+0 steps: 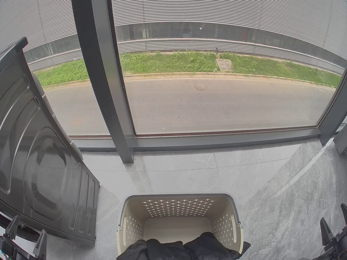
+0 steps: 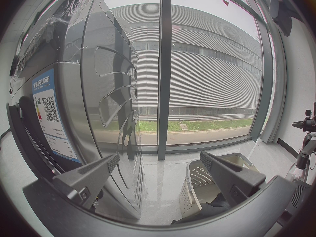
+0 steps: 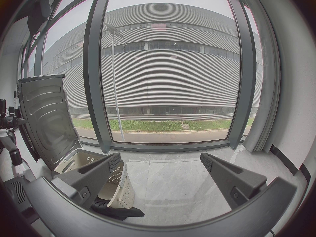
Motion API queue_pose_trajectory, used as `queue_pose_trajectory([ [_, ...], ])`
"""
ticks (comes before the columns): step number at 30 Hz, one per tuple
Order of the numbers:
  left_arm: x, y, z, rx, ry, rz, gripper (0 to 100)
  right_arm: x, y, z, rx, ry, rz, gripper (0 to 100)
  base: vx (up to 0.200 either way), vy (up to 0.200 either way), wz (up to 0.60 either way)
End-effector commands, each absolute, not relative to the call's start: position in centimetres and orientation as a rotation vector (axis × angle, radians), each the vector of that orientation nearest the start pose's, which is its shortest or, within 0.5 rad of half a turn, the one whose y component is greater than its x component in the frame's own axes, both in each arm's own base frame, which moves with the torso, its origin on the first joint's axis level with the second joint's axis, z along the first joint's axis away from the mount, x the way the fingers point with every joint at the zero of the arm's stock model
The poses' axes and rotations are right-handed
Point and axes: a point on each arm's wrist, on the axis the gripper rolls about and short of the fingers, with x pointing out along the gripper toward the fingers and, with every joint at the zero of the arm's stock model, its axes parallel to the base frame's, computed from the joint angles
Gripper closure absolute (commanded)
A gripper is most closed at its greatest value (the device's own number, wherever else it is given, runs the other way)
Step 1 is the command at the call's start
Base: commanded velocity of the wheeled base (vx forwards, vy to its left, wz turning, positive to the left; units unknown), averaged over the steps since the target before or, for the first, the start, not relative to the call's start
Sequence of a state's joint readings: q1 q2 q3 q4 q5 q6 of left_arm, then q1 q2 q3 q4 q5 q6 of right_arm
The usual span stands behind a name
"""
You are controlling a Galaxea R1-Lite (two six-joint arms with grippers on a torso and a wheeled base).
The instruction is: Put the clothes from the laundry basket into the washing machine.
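Hanging on either side of the laundry basket, the 2 grippers carry nothing. The left gripper has its fingers spread wide with only air between them. The right gripper is splayed just as wide and is likewise empty. The clothes, a dark heap, hang draped over the basket's near rim, between the 2 grippers. 1 flap hangs over the rim at the corner on the right gripper's side. The part of the basket farther from the grippers, toward the window, shows bare plastic.

The basket's long axis runs left to right in front of the robot, so the heap sits crosswise between the arms, inward from each gripper. Neither gripper looks clearly nearer. The overhanging flap favours the right one. The washing machine stands just ahead of the left gripper and toward its outer side, near the basket. In the left wrist view the machine's labelled front faces away from the basket, and I cannot tell whether its door is open.

As I judge it, clothes remain to be moved, and the coming move is a reach inward and down onto the heap. The left arm seems the better choice, since its carry to the machine would be shorter.
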State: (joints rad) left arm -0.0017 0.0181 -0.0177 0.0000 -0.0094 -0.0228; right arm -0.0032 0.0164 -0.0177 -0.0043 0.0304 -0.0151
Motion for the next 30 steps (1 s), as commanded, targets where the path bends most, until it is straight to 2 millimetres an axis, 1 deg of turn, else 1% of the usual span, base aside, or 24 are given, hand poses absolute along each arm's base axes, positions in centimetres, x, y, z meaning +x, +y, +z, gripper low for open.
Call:
queue_pose_trajectory([
  [1,-2.27,-0.02,7.55,-0.021,0.002,-0.011,0,-2.16,0.08,7.63,-0.015,0.011,0.028,0,-0.200,0.000,0.00],
  [27,-2.27,-0.02,7.55,-0.023,0.002,-0.011,0,-2.16,0.08,7.63,-0.015,0.011,0.028,0,-0.200,0.000,0.00],
  [30,-2.27,-0.02,7.55,-0.023,0.002,-0.011,0,-2.16,0.08,7.63,-0.015,0.011,0.028,0,0.000,0.000,0.00],
])
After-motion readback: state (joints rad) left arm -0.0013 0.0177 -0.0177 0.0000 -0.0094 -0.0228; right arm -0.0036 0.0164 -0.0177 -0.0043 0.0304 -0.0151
